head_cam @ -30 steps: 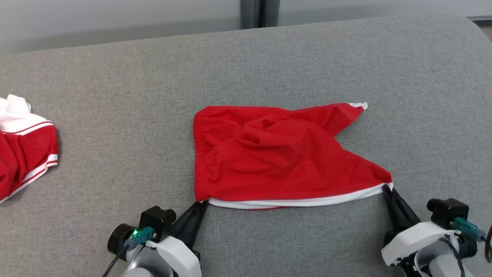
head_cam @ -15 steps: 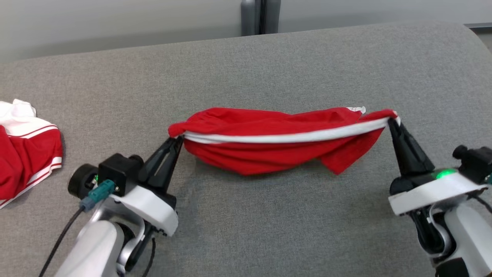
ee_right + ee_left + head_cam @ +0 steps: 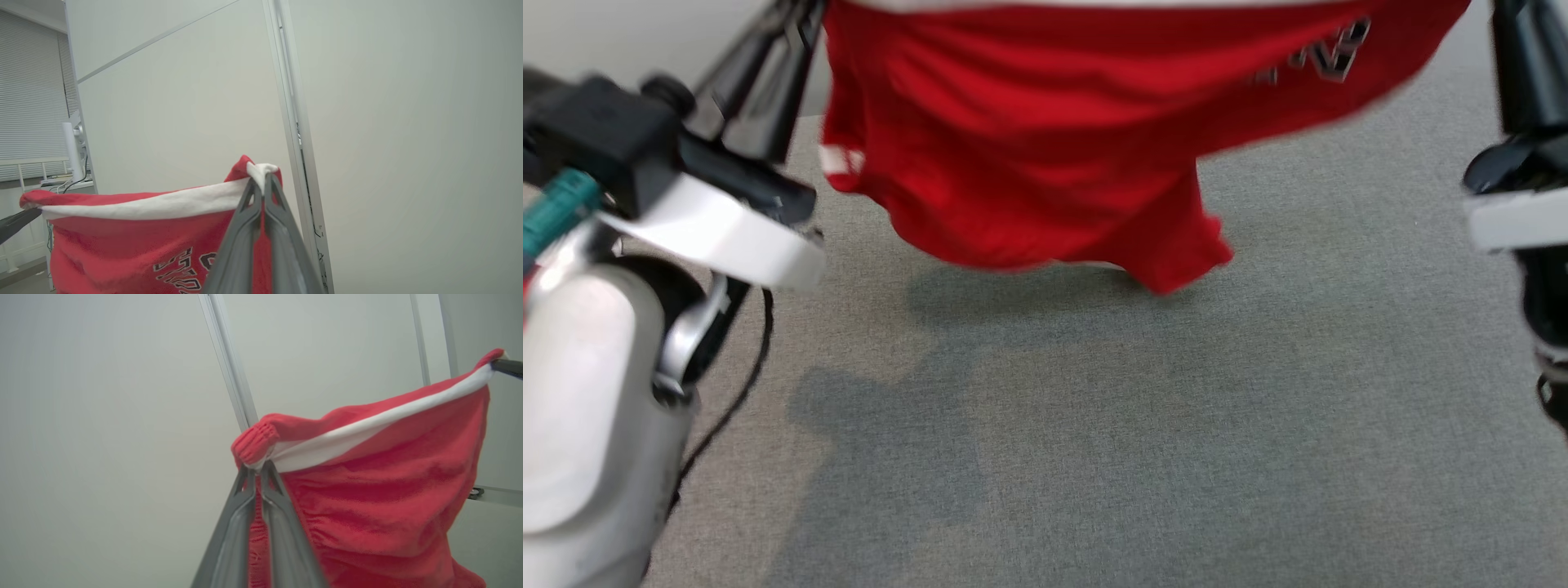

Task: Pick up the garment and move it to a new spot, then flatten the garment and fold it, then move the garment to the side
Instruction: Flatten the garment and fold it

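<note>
Red knit cloth fills the twelve o'clock part of the head view: the garment (image 3: 1045,147) is held up in the air, stretched like a banner between the two arms, with the grey woven surface (image 3: 1094,425) below it. Its top edge is a smooth white band (image 3: 367,424) running almost straight from one grip to the other. Below that the fabric sags in soft horizontal folds and tapers to a loose point at about six o'clock of the cloth. A blurred shadow (image 3: 980,298) lies on the surface just beneath; I cannot tell whether that lowest point touches.

The left gripper (image 3: 257,469), at about ten o'clock in the head view, has its long dark fingers pressed together on the corner with the ribbed, gathered waistband (image 3: 255,439). The right gripper (image 3: 261,179), at about two o'clock, is pinched closed on the opposite corner, where red and white bunch into a small peak. Blocky dark lettering with pale outlines (image 3: 184,265) shows on the fuzzy cloth near the right-hand grip. Behind stands a plain pale wall with a thin metal strip (image 3: 229,363).
</note>
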### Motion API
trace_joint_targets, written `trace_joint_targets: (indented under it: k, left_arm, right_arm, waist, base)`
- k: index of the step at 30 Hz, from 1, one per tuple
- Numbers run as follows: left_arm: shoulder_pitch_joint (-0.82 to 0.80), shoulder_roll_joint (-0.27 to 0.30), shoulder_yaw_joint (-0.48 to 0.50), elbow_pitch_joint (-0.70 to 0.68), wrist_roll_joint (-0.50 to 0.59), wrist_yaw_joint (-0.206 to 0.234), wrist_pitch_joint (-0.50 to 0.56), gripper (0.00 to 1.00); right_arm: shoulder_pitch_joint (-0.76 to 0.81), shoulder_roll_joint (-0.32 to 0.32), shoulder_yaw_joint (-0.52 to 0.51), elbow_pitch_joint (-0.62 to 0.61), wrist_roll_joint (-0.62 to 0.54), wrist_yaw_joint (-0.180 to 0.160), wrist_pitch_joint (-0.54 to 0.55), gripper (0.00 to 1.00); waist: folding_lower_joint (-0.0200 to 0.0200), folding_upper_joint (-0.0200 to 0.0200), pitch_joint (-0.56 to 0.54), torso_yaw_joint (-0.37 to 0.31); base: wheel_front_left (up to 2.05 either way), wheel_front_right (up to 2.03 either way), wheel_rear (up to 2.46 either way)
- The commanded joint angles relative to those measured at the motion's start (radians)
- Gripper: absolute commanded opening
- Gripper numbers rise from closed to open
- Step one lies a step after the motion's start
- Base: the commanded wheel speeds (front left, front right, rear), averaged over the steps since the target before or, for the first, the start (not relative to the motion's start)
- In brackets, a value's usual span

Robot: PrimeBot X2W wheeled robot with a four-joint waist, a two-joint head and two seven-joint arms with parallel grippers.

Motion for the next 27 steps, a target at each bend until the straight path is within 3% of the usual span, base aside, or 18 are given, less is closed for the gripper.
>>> trace_joint_targets:
  k: [1, 16, 27]
  left_arm:
    - [-0.035, 0.004, 0.007, -0.005, 0.003, -0.004, 0.008, 0.0]
    - [-0.269, -0.024, 0.011, 0.133, -0.061, -0.035, -0.005, 0.0]
    - [-0.636, -0.144, 0.022, 0.526, -0.052, -0.042, -0.228, 0.0]
  right_arm:
    - [-0.024, -0.015, -0.007, -0.009, 0.009, 0.0, 0.011, 0.0]
    - [-0.265, -0.019, 0.02, 0.08, 0.046, 0.0, 0.078, 0.0]
    - [-0.647, 0.038, 0.106, 0.324, 0.046, 0.0, -0.024, 0.0]
  waist:
    - [0.0, -0.0001, 0.0, 0.001]
    - [0.0, -0.0001, 0.098, 0.006]
    - [0.0, -0.0001, 0.277, 0.032]
  base:
    - [0.0, 0.0, 0.0]
    - [0.0, 0.0, 0.0]
    - [0.0, 0.0, 0.0]
